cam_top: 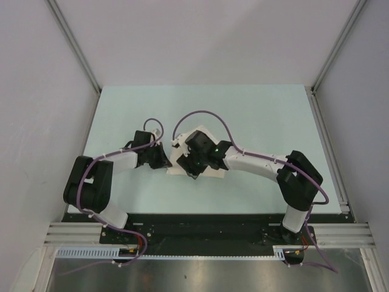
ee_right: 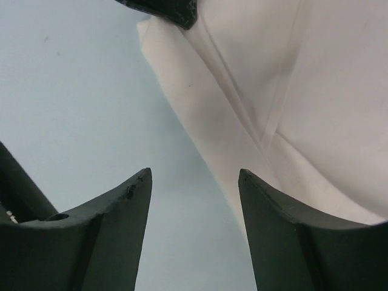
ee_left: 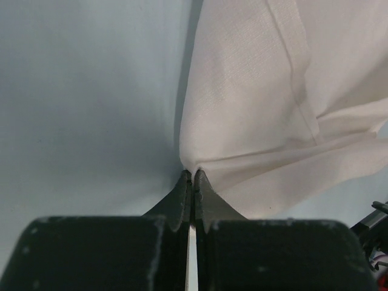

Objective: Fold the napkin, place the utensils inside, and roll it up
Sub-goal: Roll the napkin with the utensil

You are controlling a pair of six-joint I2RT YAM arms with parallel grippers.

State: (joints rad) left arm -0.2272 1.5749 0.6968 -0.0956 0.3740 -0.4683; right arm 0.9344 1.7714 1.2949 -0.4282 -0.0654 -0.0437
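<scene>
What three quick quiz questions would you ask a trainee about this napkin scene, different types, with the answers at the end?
1. True or false: the left gripper is shut on an edge of the napkin.
2. The right gripper has its jaws: A) apart, holding nothing; B) clamped on cloth; C) gripping a knife.
3. Short answer: does the knife show in any view?

Key: 1 true. 2 A. 3 No, none shows it.
</scene>
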